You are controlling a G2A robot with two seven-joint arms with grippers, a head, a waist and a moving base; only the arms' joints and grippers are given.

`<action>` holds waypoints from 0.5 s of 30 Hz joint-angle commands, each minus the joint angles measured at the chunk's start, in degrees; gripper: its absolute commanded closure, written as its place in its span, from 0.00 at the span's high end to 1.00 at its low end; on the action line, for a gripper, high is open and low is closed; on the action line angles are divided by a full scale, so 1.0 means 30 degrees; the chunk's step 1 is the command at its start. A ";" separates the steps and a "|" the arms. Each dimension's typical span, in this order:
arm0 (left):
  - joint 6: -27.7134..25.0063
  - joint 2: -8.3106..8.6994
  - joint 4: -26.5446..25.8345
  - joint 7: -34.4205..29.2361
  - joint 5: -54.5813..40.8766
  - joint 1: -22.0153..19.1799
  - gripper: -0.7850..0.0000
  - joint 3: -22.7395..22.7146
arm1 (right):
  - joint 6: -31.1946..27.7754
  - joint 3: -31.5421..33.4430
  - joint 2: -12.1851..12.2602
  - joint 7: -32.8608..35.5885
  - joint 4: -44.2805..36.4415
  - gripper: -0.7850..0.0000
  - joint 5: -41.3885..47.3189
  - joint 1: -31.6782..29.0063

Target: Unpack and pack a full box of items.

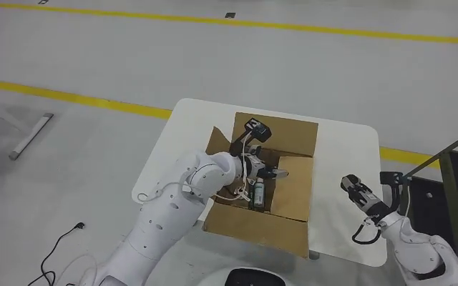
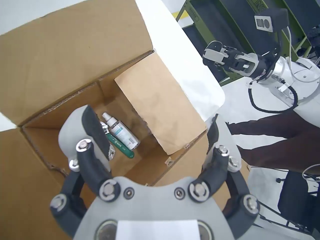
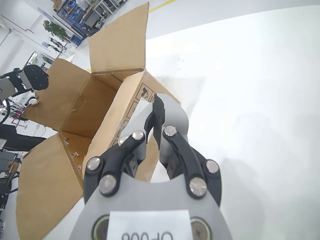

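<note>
An open cardboard box [image 1: 290, 187] [image 2: 70, 58] [image 3: 75, 111] with its flaps spread stands on the white table [image 1: 343, 179]. On its floor lie a clear spray bottle [image 2: 120, 130] [image 1: 259, 191] and a green-handled tool [image 2: 120, 146] side by side. My left gripper [image 2: 150, 126] [image 1: 270, 171] hangs open above the inside of the box, with nothing between its fingers. My right gripper [image 3: 156, 106] [image 1: 352, 187] [image 2: 212, 54] is shut and empty, over the table just outside the box's right wall.
A dark green metal rack [image 2: 225, 8] [image 1: 436, 186] stands beside the table's right end. The white tabletop [image 3: 237, 76] right of the box is bare. Yellow floor lines [image 1: 215, 21] run behind the table.
</note>
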 commanded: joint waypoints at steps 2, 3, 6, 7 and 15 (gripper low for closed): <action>0.0006 0.0002 -0.0007 -0.0002 0.0004 0.0004 1.00 -0.0005 | 0.0007 -0.0006 -0.0001 0.0016 0.0008 0.00 0.0031 0.0012; 0.0006 0.0002 -0.0007 -0.0002 0.0004 0.0004 1.00 -0.0005 | 0.0007 -0.0006 -0.0001 0.0016 0.0008 0.00 0.0031 0.0012; 0.0006 0.0002 -0.0007 -0.0002 0.0004 0.0004 1.00 -0.0005 | 0.0007 -0.0006 -0.0001 0.0016 0.0008 0.00 0.0031 0.0012; 0.0006 0.0002 -0.0007 -0.0002 0.0004 0.0004 1.00 -0.0005 | 0.0007 -0.0006 -0.0001 0.0016 0.0008 0.00 0.0031 0.0012; 0.1141 -0.0378 0.1101 0.2525 -0.3398 0.0763 1.00 0.0164 | -0.0336 -0.0564 -0.0046 -0.0798 -0.0215 0.00 -0.3286 0.0047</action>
